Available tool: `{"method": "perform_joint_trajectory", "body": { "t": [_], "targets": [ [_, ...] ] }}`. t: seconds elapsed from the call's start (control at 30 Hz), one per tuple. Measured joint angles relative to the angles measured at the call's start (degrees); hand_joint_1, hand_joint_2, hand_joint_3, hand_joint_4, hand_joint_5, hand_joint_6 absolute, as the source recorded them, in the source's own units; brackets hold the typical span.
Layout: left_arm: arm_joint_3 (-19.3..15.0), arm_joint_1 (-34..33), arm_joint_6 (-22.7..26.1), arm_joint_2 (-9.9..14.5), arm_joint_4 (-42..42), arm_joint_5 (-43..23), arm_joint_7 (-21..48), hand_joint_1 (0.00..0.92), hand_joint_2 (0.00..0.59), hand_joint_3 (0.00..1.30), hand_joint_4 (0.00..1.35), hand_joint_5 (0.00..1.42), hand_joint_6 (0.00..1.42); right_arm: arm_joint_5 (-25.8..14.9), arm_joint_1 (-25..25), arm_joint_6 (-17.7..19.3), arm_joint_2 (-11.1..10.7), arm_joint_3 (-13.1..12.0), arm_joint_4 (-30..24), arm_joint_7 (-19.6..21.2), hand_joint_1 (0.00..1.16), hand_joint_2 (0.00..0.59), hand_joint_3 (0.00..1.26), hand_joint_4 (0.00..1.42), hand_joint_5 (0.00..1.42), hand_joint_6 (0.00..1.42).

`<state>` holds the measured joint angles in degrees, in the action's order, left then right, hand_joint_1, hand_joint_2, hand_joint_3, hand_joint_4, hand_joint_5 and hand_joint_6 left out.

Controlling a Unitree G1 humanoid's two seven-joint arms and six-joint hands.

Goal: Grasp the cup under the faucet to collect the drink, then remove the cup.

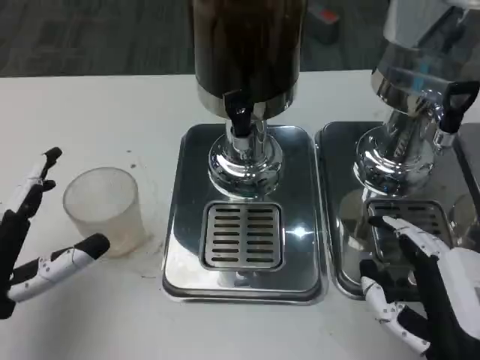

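A frosted translucent cup (104,208) stands upright on the white table, left of the dispenser's steel base. The dark drink dispenser (247,52) rises at top centre, its black-handled faucet (240,121) above the slotted drip grate (243,235). My left hand (34,240) is at the far left with fingers spread just left of the cup; one fingertip lies close by the cup's lower front and the others stay apart from it. My right hand (420,292) hovers with fingers spread at the lower right, over the second dispenser's tray.
A second chrome dispenser (420,90) with its own steel tray (352,277) and grate stands to the right. The steel base (187,277) of the dark dispenser fills the middle. White table (90,112) stretches to the left and behind the cup.
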<state>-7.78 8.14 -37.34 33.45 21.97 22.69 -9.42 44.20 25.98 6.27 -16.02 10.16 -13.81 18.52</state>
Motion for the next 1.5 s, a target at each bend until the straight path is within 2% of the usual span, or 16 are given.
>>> {"method": "perform_joint_trajectory", "body": {
  "t": [0.57,0.9,1.23,1.5],
  "targets": [
    [5.1,-11.4,-2.9,1.3,16.2,-0.1,5.2,0.034,0.000,0.00,0.00,0.15,0.15,-0.6,0.3,0.0,0.1,0.0,-0.2,0.0,0.35,0.453,0.27,0.22,0.24,0.32],
    [6.9,-14.9,-3.9,1.5,21.6,-0.1,4.5,0.034,0.000,0.00,0.04,0.18,0.15,-0.7,0.7,0.0,0.1,-0.3,-0.5,0.0,0.35,0.449,0.27,0.23,0.25,0.33],
    [9.3,-20.1,-4.7,1.5,27.4,-1.5,5.1,0.050,0.000,0.04,0.16,0.28,0.20,-0.9,0.6,0.0,0.1,-0.5,-0.5,0.0,0.34,0.449,0.28,0.23,0.25,0.34],
    [11.0,-22.2,-6.8,1.5,30.6,-1.9,4.8,0.050,0.000,0.04,0.17,0.29,0.21,-0.9,0.5,0.0,0.1,-0.5,-0.5,0.0,0.34,0.449,0.28,0.23,0.25,0.34]
  ]
}}
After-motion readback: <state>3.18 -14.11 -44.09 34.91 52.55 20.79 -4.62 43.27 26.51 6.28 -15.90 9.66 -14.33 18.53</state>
